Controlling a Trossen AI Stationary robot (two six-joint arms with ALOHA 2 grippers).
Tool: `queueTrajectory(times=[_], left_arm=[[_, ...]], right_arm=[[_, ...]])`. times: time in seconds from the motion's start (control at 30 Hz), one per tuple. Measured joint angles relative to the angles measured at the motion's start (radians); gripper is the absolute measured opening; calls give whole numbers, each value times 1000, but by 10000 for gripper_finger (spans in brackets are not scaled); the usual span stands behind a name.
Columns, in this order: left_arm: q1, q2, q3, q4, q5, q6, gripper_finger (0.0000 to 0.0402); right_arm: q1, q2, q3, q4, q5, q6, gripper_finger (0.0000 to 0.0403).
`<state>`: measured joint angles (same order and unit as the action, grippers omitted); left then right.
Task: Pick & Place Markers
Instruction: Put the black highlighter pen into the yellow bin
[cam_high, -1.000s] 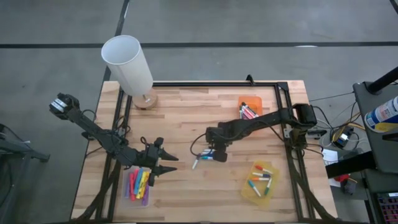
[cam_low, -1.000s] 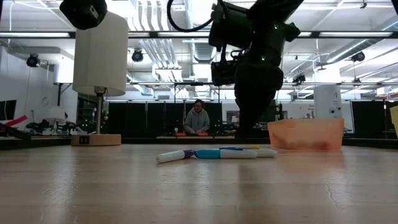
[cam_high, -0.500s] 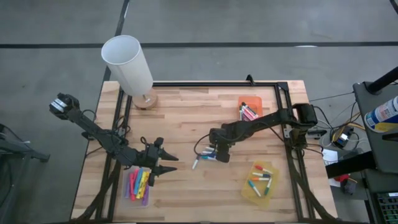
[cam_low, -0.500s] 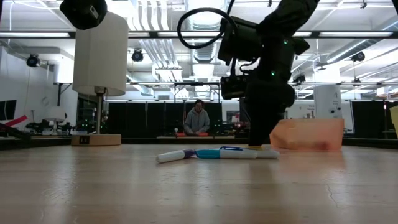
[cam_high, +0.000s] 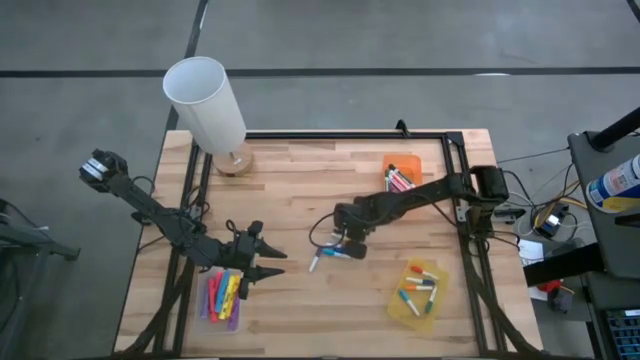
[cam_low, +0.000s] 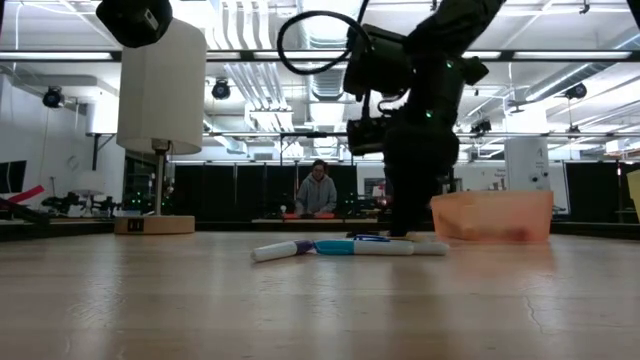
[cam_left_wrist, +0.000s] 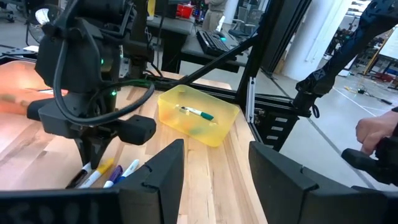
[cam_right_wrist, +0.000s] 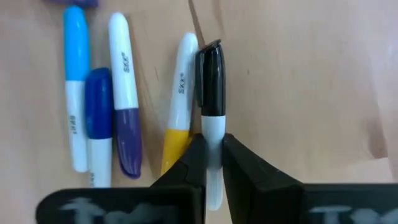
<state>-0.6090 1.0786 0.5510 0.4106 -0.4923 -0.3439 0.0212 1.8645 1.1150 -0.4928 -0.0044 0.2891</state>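
Markers (cam_high: 224, 295) fill the clear bin (cam_high: 207, 312) at far left, beside the left gripper (cam_high: 268, 268), which waits with fingers spread. Mid-table, the right gripper (cam_right_wrist: 211, 160) has pinched a black-capped marker (cam_right_wrist: 210, 93) lying against a yellow-capped marker (cam_right_wrist: 176, 118); lifting could drag that neighbour. Rightward, the orange bin (cam_high: 402, 172) and yellow bin (cam_high: 395, 305) each hold several pens.

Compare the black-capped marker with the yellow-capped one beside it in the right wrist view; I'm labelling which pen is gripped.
The black-capped marker sits between the right gripper fingers, which are shut on its white barrel; the yellow-capped marker lies free on the table. Their caps point opposite ways: black away from the gripper, yellow toward it. Both have white barrels and lie parallel, side by side.
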Motion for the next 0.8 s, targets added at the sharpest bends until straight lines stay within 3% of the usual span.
queueTrajectory(times=[0.27, 0.5, 0.8], left_arm=[[-1, 0, 0, 0, 0, 0, 174], [0, 0, 0, 0, 0, 0, 174], [0, 0, 0, 0, 0, 0, 174]], right_arm=[[11, -3, 141, -212, 4, 48, 24], [107, -15, 247, -391, 4, 129, 24], [309, -128, 254, -515, 78, 454, 24]])
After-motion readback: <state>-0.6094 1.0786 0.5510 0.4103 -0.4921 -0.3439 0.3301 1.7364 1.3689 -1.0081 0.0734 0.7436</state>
